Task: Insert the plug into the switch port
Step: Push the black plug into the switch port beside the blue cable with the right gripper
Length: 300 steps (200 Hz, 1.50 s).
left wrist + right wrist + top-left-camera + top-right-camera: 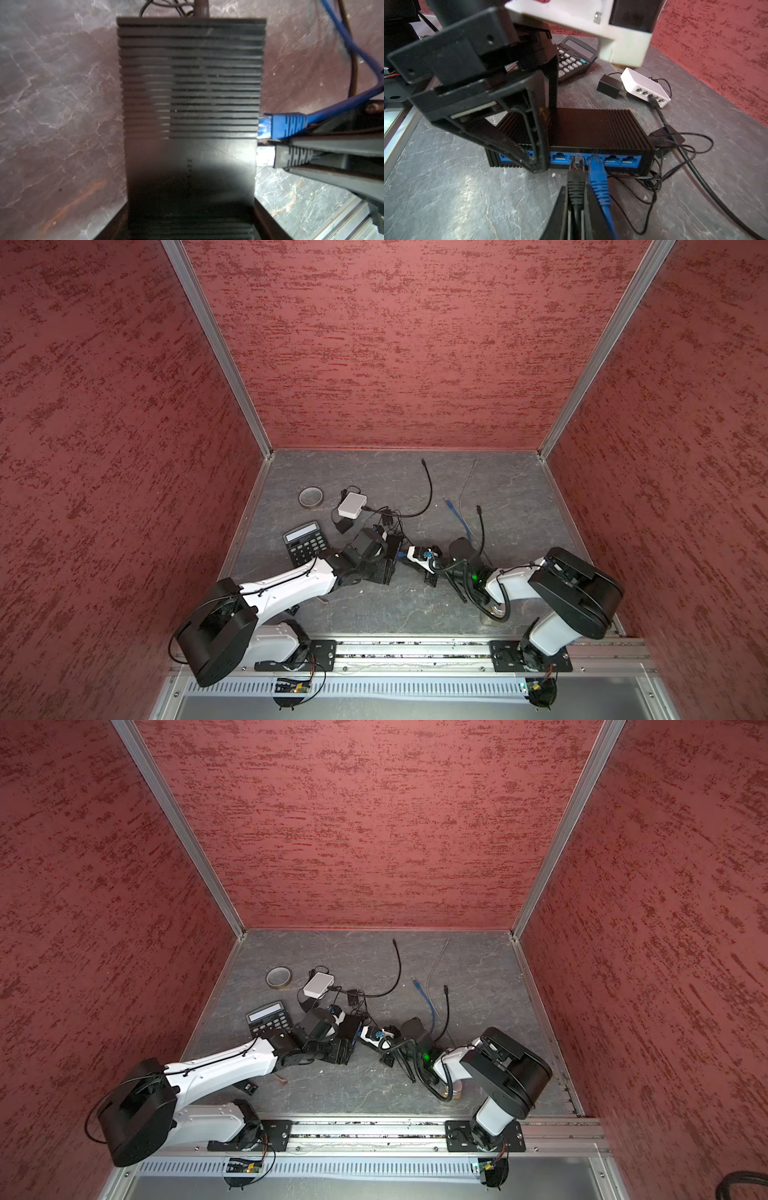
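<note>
Grey table (446, 197), black switch (591, 128), plug (576, 180) at its front
Left gripper (546, 135) clamps switch; right gripper (576, 199) pinches plug (blue plug (598, 176) sits alongside)

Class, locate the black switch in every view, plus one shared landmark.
Top view: black switch mid-floor, right of calculator.
Top view: switch mid-floor likewise.
Left wrist: fills the centre, ribbed top.
Right wrist: centre, blue ports facing camera.
Landmark: blue cable plugged in.
</note>
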Each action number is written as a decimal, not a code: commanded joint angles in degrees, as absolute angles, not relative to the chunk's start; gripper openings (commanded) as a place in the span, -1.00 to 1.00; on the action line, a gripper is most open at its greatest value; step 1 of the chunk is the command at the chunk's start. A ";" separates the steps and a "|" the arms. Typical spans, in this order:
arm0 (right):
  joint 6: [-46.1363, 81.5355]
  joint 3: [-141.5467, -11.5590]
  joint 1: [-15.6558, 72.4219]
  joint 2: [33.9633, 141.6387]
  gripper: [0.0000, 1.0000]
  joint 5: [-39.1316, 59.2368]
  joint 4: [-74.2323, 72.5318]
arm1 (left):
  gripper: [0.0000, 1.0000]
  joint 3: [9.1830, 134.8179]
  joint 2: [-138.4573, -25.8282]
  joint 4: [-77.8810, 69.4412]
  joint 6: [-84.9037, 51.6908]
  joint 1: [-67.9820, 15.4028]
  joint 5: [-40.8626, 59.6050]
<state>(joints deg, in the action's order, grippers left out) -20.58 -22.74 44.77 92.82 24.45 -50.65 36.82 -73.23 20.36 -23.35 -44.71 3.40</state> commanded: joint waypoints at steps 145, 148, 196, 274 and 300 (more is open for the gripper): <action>-15.25 -29.44 50.52 98.55 -1.00 24.08 -57.83 | -0.55 43.43 -71.45 2.67 -17.42 -55.52 22.45; -14.98 -29.44 50.66 98.58 -1.00 23.82 -58.41 | -0.55 43.36 -71.48 2.38 -17.40 -55.62 22.57; -13.36 -28.15 51.26 98.19 -1.00 23.09 -64.46 | -0.55 42.38 -71.47 -2.85 -18.97 -56.46 26.45; -14.40 -27.48 51.27 96.20 -0.82 20.34 -60.36 | -0.55 44.18 -71.61 8.76 -18.67 -55.23 11.05; -14.76 -27.07 51.25 95.04 -0.69 16.34 -57.33 | -0.55 43.15 -71.22 12.70 -20.83 -51.35 5.32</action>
<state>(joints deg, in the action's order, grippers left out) -14.98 -23.94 49.10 97.17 19.79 -52.53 38.37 -73.65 26.74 -24.16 -49.50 -6.04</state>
